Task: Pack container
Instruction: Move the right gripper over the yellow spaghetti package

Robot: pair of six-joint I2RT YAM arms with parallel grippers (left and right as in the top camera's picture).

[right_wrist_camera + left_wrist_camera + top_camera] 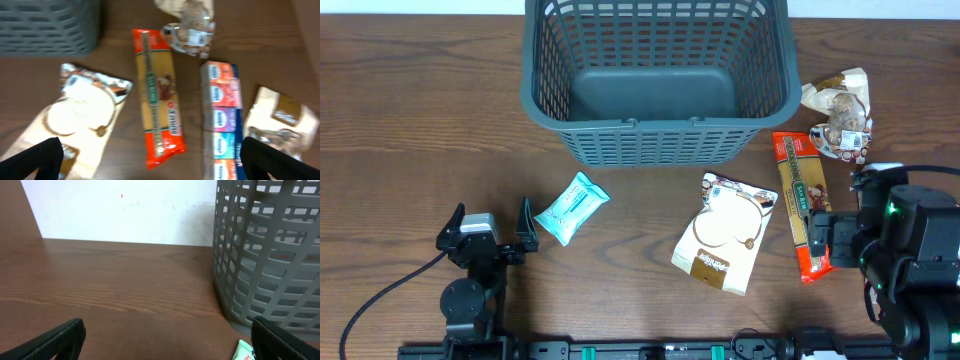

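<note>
The dark grey basket (658,85) stands at the back centre and holds nothing; it also shows in the left wrist view (270,255) and the right wrist view (47,25). A light blue snack pack (571,207) lies just right of my left gripper (488,232), which is open and empty. A white and tan bag (725,232), an orange-red long packet (802,200) and a clear bag of snacks (840,112) lie on the right. My right gripper (150,160) is open and empty above the orange-red packet (156,115).
A multicoloured box strip (221,120) and another tan bag (277,117) lie right of the orange-red packet, hidden under the right arm in the overhead view. A white wall (125,210) stands behind the table.
</note>
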